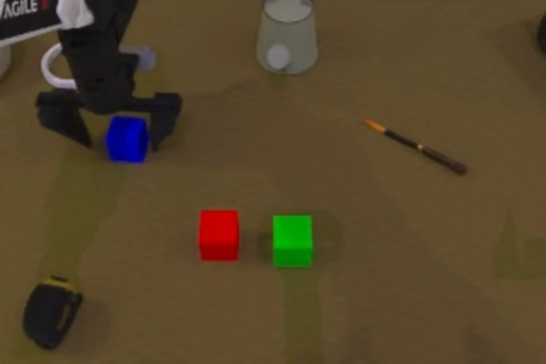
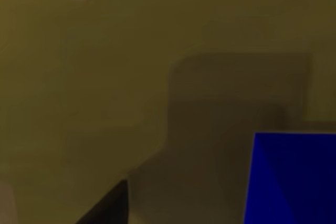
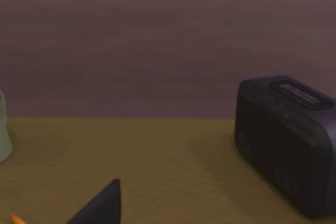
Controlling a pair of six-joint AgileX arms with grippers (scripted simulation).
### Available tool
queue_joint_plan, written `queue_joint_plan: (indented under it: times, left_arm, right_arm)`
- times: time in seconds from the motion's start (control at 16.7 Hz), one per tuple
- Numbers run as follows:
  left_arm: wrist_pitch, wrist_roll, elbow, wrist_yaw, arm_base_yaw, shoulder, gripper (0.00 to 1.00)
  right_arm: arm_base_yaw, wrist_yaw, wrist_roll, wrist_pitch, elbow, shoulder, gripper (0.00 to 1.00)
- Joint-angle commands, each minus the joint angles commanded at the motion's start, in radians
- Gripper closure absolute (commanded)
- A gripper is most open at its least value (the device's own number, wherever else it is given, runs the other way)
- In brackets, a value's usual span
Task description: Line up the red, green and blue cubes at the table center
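Left gripper (image 1: 115,130) open around blue cube (image 1: 127,138), olive table (image 1: 384,279).

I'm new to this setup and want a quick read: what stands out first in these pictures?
The three bright cubes catch the eye: the red cube and the green cube sit side by side near the table's center. The blue cube lies apart at the left, between the open fingers of the left hand. A glass jar stands at the far edge.
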Motion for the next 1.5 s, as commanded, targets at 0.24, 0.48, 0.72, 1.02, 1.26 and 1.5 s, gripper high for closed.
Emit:
queue_joint_plan:
  times: [0.24,0.48,0.72,1.02,1.26,1.5]
  left_arm:
    - [0.0,0.0,0.0,0.0,0.0,0.0,0.53]
    - [0.0,0.0,0.0,0.0,0.0,0.0,0.83]
    - [0.0,0.0,0.0,0.0,0.0,0.0,1.0]
    - [0.0,0.0,0.0,0.0,0.0,0.0,1.0]
    - [-0.02,0.002,0.017,0.0,0.002,-0.013,1.0]
    - [-0.157,-0.001,0.107,-0.001,0.015,-0.049,1.0]
  right_arm:
    - [0.0,0.0,0.0,0.0,0.0,0.0,0.0]
    - [0.0,0.0,0.0,0.0,0.0,0.0,0.0]
    - [0.0,0.0,0.0,0.0,0.0,0.0,0.0]
    - [0.0,0.0,0.0,0.0,0.0,0.0,0.0]
    - [0.0,0.0,0.0,0.0,0.0,0.0,0.0]
    - [0.0,0.0,0.0,0.0,0.0,0.0,0.0]
